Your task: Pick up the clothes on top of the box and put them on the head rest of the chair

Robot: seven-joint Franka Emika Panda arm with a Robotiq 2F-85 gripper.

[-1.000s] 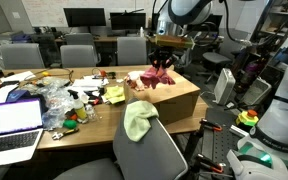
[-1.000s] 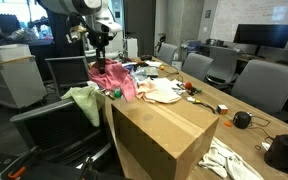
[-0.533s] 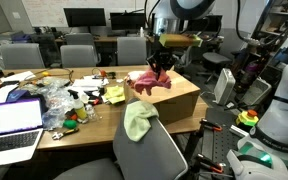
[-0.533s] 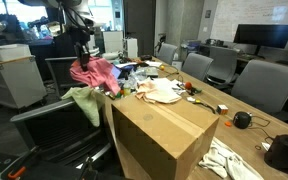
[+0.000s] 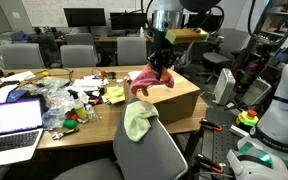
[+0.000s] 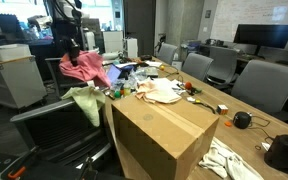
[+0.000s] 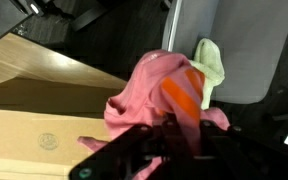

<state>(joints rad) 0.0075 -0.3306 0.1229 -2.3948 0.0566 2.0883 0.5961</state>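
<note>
My gripper (image 5: 161,64) is shut on a pink garment (image 5: 149,82) that hangs in the air over the near edge of the brown cardboard box (image 5: 176,97). The gripper (image 6: 70,46) and the pink garment (image 6: 84,68) also show above the chair in an exterior view. In the wrist view the pink garment (image 7: 144,90) carries an orange-striped piece (image 7: 184,95) between the dark fingers (image 7: 134,150). A pale yellow-green garment (image 5: 138,121) lies draped over the head rest of the grey chair (image 5: 149,155), just below the hanging pink one. The wrist view shows this yellow-green garment (image 7: 210,60) beside the chair back (image 7: 249,50).
The wooden table (image 5: 84,125) carries clear plastic bags (image 5: 49,100), an open laptop (image 5: 12,125) and small clutter. Other grey chairs (image 5: 79,55) stand behind it. A pale cloth (image 6: 224,160) lies by the box (image 6: 164,135). A white machine (image 5: 282,105) stands close by.
My gripper has carried the pink garment off the box top, sideways and slightly up, so it now hangs closer to the chair's head rest. The yellow-green garment has not moved.
</note>
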